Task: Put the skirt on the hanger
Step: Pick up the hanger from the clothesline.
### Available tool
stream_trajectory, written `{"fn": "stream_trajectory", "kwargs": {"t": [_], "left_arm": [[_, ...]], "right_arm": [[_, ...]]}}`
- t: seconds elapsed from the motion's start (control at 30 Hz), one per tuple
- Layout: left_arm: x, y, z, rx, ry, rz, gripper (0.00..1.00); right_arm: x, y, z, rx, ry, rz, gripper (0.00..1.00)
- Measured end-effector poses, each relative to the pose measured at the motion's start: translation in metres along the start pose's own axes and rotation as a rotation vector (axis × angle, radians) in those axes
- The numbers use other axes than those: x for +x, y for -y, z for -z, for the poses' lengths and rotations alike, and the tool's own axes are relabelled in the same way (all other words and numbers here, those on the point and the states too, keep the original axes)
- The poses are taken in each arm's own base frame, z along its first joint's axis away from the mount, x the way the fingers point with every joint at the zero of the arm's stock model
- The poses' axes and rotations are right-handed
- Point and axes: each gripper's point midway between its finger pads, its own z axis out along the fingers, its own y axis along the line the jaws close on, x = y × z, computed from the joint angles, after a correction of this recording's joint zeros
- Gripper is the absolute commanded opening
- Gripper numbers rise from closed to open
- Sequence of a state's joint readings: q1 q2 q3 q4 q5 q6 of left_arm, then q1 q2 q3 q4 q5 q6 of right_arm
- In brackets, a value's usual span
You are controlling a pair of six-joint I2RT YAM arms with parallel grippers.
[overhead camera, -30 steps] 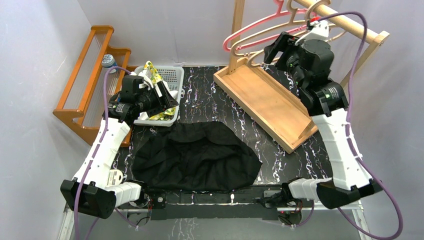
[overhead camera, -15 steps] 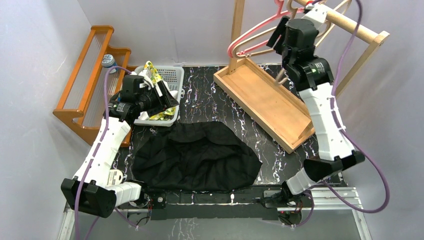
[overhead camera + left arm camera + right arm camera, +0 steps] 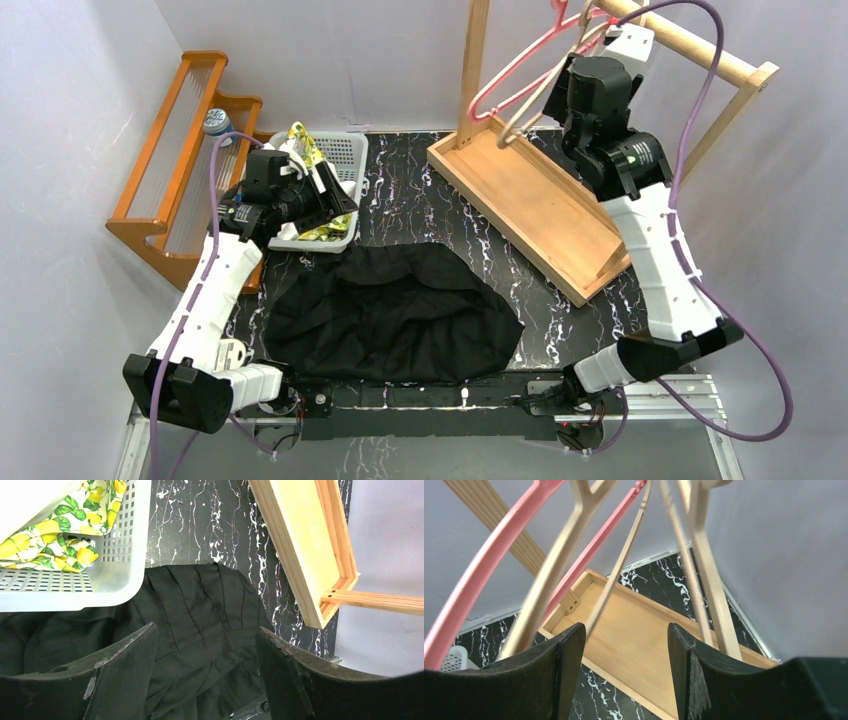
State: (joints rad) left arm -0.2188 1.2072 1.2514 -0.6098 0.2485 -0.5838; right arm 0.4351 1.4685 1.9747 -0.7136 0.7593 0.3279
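Top external view: the black skirt (image 3: 390,310) lies spread and rumpled on the table (image 3: 420,190) at 6 o'clock, close to the arm bases and gripped by neither arm. The left gripper (image 3: 335,195) hangs at 10 o'clock over the near rim of the white basket (image 3: 345,150), above the skirt's far-left edge. The right gripper (image 3: 552,100) is raised at 1 o'clock among the hangers on the wooden rail (image 3: 690,45).

Progress: nothing of the task is complete. No hanger is off the rail, and the skirt has not been lifted. Judged from this, fetching a hanger is the step in hand. Bringing it to the skirt and fitting the garment on are both left to do.

Left wrist view confirms what the overhead cannot: the left gripper's jaws stand spread with nothing between them, only the pleated waist of the skirt below. It also shows a lemon-print cloth (image 3: 55,535) inside the basket.

Right wrist view shows the right gripper's jaws also spread, pinching nothing. The pink hanger (image 3: 484,565) and the beige hanger (image 3: 551,570) cross just beyond the tips (blurred, so which one is targeted cannot be told). The rack tray (image 3: 639,645) lies beneath.
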Motion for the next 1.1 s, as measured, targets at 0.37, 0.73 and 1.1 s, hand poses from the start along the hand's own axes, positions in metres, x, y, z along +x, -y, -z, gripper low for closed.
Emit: {"fn": "stream_trajectory", "kwargs": {"t": [0.37, 0.73, 1.1], "left_arm": [[0.001, -0.001, -0.002, -0.003, -0.005, 0.002, 0.70], [0.001, -0.001, -0.002, -0.003, -0.007, 0.002, 0.71], [0.008, -0.006, -0.005, -0.013, -0.027, 0.008, 0.71]], "right_arm": [[-0.040, 0.009, 0.035, -0.101, 0.139, -0.059, 0.67], [-0.069, 0.009, 0.062, -0.198, 0.220, -0.109, 0.86], [-0.024, 0.021, 0.026, -0.010, 0.099, -0.022, 0.65]]}}
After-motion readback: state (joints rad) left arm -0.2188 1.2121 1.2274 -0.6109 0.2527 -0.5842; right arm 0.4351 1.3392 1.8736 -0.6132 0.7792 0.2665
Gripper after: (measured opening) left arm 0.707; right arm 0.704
